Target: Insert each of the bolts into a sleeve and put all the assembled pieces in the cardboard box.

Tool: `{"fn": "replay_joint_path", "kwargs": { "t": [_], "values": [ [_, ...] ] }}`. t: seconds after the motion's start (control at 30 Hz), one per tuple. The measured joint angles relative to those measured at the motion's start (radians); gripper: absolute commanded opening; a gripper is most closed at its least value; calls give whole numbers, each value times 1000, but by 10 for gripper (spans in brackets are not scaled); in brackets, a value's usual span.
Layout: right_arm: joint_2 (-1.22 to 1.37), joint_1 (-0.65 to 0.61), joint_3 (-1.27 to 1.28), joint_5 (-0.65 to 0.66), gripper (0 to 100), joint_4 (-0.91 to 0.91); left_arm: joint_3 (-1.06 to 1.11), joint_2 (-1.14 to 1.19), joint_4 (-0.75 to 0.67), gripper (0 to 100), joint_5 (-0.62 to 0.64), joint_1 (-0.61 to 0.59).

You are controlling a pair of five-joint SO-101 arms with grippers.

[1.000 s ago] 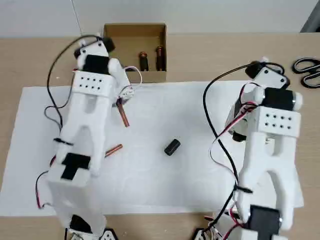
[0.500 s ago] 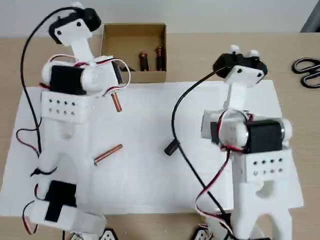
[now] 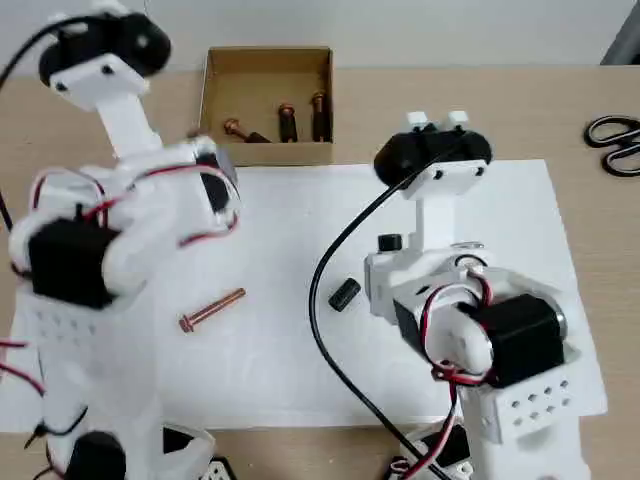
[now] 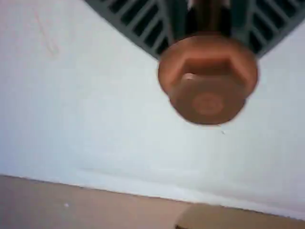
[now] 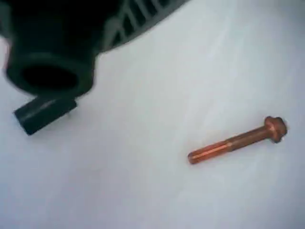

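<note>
Looking down now: a copper bolt (image 3: 212, 310) lies loose on the white sheet (image 3: 290, 220), with a black sleeve (image 3: 345, 294) near it, toward the middle. The cardboard box (image 3: 268, 80) sits at the far edge of the surface (image 3: 420, 110) with three pieces (image 3: 287, 122) inside. Scissors (image 3: 615, 143) lie by the right edge.

The held bolt (image 4: 207, 81) and held sleeve (image 5: 47, 62) show blurred, end-on, their lengths hidden.

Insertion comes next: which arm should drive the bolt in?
Left. The left gripper grips a bolt by the shank, head toward the wrist camera, while the right gripper holds a sleeve with its bore open.
</note>
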Motion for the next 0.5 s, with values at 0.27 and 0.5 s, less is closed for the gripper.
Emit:
{"fn": "replay_joint_path", "kwargs": {
  "t": [0.27,0.5],
  "values": [
    [-117,-115,95,0,4,-29,203,-189,-41,6,31,21],
    [-285,-120,250,0,4,-112,433,-374,-169,6,87,89]
  ]
}}
